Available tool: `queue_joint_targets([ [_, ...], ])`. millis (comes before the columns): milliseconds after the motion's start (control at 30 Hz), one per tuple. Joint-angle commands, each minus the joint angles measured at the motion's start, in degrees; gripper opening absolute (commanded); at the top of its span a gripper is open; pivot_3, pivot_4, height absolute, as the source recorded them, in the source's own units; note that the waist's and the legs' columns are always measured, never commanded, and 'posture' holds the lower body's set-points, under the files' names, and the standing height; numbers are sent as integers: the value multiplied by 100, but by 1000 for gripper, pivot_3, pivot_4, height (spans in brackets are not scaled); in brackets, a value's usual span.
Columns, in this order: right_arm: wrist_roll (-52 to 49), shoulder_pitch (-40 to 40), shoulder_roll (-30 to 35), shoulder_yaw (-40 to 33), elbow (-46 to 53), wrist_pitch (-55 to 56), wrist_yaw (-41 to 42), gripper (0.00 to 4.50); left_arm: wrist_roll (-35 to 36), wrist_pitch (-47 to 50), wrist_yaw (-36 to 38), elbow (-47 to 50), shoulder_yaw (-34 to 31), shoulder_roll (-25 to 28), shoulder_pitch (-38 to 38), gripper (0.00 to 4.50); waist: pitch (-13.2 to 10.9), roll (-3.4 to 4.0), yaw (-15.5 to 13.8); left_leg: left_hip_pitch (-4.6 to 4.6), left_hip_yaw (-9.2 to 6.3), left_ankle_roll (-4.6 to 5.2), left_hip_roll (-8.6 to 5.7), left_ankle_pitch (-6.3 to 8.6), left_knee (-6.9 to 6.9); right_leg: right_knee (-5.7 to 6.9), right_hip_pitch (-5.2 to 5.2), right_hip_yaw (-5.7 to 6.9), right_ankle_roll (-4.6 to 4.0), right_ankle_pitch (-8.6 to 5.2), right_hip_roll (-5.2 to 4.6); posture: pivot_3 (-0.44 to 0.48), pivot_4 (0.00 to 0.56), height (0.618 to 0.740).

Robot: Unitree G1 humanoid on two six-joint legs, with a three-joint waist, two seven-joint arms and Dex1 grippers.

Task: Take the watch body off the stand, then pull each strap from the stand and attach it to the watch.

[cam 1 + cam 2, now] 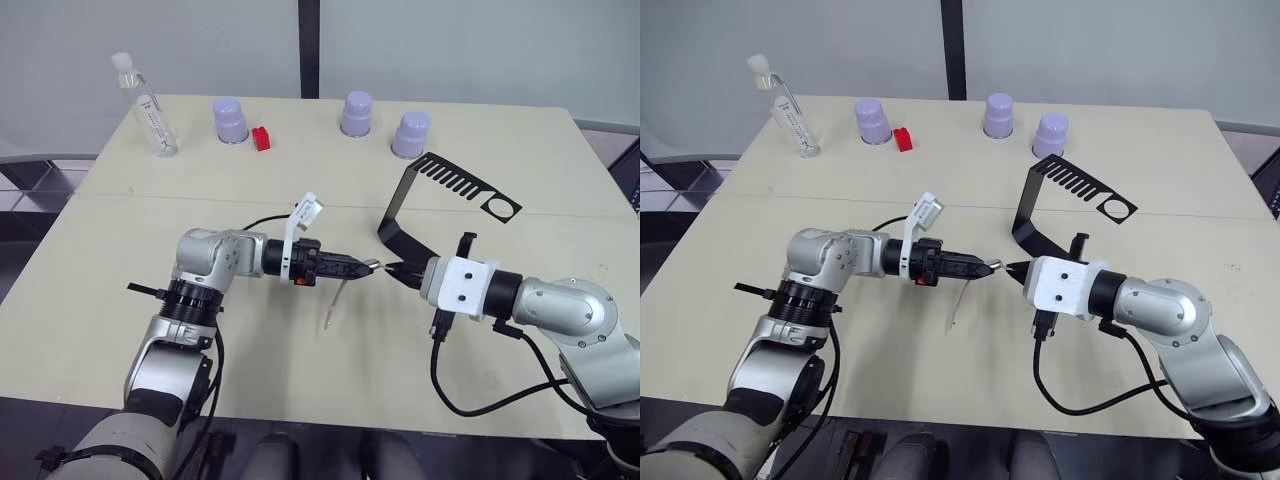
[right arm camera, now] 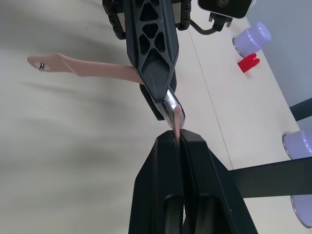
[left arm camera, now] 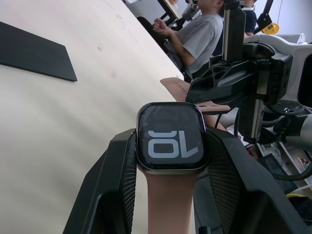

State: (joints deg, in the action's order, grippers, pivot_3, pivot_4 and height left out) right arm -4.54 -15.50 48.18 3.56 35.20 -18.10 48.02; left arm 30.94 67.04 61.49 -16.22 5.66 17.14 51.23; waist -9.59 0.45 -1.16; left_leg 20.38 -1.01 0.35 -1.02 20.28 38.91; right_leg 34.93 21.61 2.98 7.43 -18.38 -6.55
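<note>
Clamped between the left gripper's (image 3: 168, 195) black fingers sits the small black rounded-square watch body (image 3: 170, 145), one pale pink strap (image 2: 92, 69) hanging from it. Right gripper (image 2: 179, 141) pinches the second pink strap (image 2: 176, 119) shut at the watch's edge, mid-worktop. Bent black metal stand (image 1: 440, 200) stands just behind, just right of the beige worktop's (image 1: 120, 300) middle.

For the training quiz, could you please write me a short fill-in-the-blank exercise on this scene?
1. The left gripper holds the ____ between its fingers.
2. The right gripper is shut on a pink ____.
3. The black stand rests on the table with ____ straps left on it.

Missing words: watch; strap; no
</note>
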Motion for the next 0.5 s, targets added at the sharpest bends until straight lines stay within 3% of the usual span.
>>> queue_joint_targets([
  [33, -6, -177, -18, 52, 49, 155, 74, 0, 300, -22, -30, 212, -144, -185, 169, 1581, 0, 0, 1, 0, 0, 0, -1, 0, 0, 0, 0, 0, 0, 0, 0, 0, 150, 740],
  [500, 157, -383, -66, 182, 107, 152, 46, 0, 280, -150, -18, 292, 17, -199, 67, 1581, 0, 0, 1, 0, 0, 0, -1, 0, 0, 0, 0, 0, 0, 0, 0, 0, 150, 740],
])
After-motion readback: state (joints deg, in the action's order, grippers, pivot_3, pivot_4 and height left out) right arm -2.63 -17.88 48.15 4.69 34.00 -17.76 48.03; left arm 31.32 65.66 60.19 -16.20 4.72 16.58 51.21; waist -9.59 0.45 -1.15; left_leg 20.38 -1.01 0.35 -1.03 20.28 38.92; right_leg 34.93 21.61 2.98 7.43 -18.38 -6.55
